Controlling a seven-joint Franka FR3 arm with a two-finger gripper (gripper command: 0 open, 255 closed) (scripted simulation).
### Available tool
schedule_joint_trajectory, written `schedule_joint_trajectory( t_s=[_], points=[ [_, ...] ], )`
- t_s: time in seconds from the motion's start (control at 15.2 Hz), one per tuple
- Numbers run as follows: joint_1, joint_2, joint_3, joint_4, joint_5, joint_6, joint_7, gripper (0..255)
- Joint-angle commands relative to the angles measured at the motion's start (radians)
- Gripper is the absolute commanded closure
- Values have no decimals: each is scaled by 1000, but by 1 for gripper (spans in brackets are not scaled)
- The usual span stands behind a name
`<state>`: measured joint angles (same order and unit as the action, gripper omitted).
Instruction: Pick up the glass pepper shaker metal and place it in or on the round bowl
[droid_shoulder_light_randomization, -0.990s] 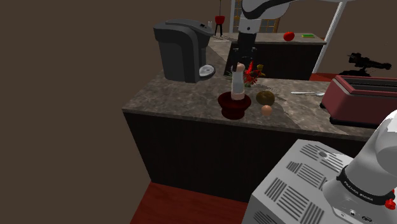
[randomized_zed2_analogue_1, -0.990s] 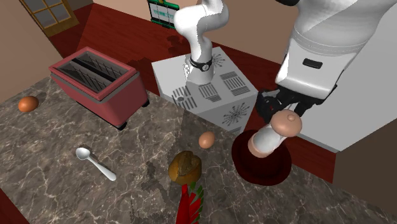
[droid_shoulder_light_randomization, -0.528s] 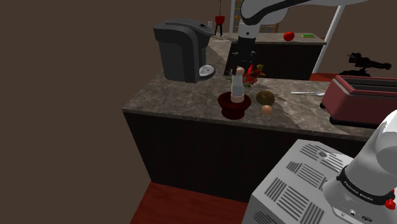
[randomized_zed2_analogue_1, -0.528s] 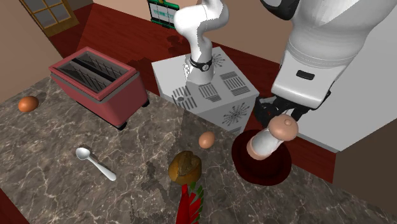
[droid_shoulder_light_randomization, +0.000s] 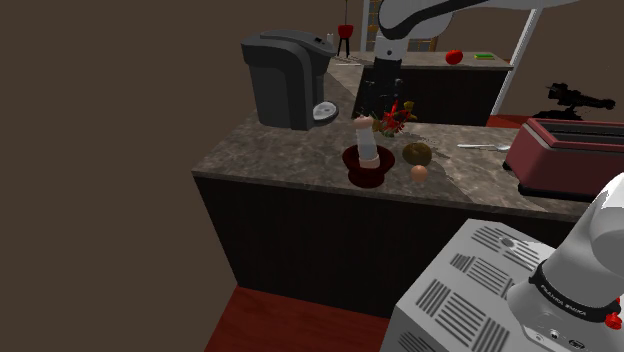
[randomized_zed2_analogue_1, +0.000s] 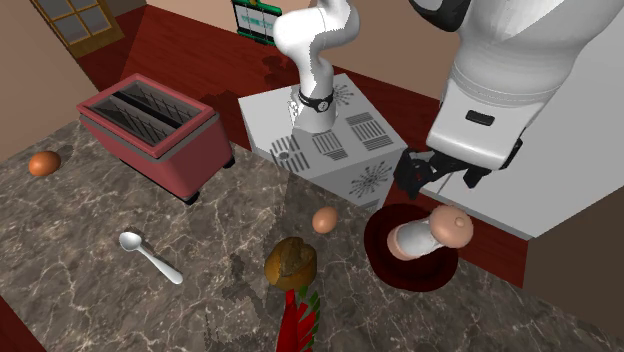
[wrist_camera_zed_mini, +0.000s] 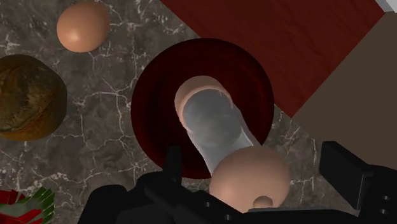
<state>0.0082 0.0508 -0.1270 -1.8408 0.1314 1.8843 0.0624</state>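
Shoulder view, pepper shaker (droid_shoulder_light_randomization: 366, 140): pale grey body with a tan knob on top. It stands in the bowl with its top tipped toward the shoulder view's left.
Shoulder view, round bowl (droid_shoulder_light_randomization: 367, 177): dark red, on the stone counter (droid_shoulder_light_randomization: 270, 150) close to its near edge. The shaker is the one thing in it.
Shoulder view, gripper (droid_shoulder_light_randomization: 380, 100): black, above and just behind the shaker. The view is too dim here to read its fingers.
Second exterior view, pepper shaker (randomized_zed2_analogue_1: 428, 235): leans steeply, with its foot down in the bowl and its knob over the rim toward this view's right.
Second exterior view, round bowl (randomized_zed2_analogue_1: 385, 262): deep red. An egg (randomized_zed2_analogue_1: 324, 220) lies on the counter just beside it.
Second exterior view, gripper (randomized_zed2_analogue_1: 440, 178): hangs above the shaker with its fingers spread, clear of it.
Wrist view, pepper shaker (wrist_camera_zed_mini: 216, 127): see-through grey body with a tan foot at the bowl's middle. The tan knob sits between the fingers (wrist_camera_zed_mini: 347, 168), and neither touches it.
Wrist view, round bowl (wrist_camera_zed_mini: 149, 95): its full rim is visible around the shaker.
Wrist view, gripper (wrist_camera_zed_mini: 254, 167): wide apart, holding nothing.
Wrist view, cut off: a brown lump (wrist_camera_zed_mini: 25, 95) and a red-and-green thing (wrist_camera_zed_mini: 16, 207) are clipped by the frame's edge. I cannot tell what either is.
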Motion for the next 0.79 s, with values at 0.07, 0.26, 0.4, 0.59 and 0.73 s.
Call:
schedule_joint_trajectory(
  t_s=[0.07,0.26,0.4,0.59,0.73],
  points=[
    [-2,-4,-2,29,-2,-33,1,0],
    [-7,-7,-6,118,-5,-125,4,0],
    [-7,-7,-6,118,-5,-125,4,0],
    [-7,-7,-6,118,-5,-125,4,0],
    [-7,-7,-6,118,-5,-125,4,0]
  ],
)
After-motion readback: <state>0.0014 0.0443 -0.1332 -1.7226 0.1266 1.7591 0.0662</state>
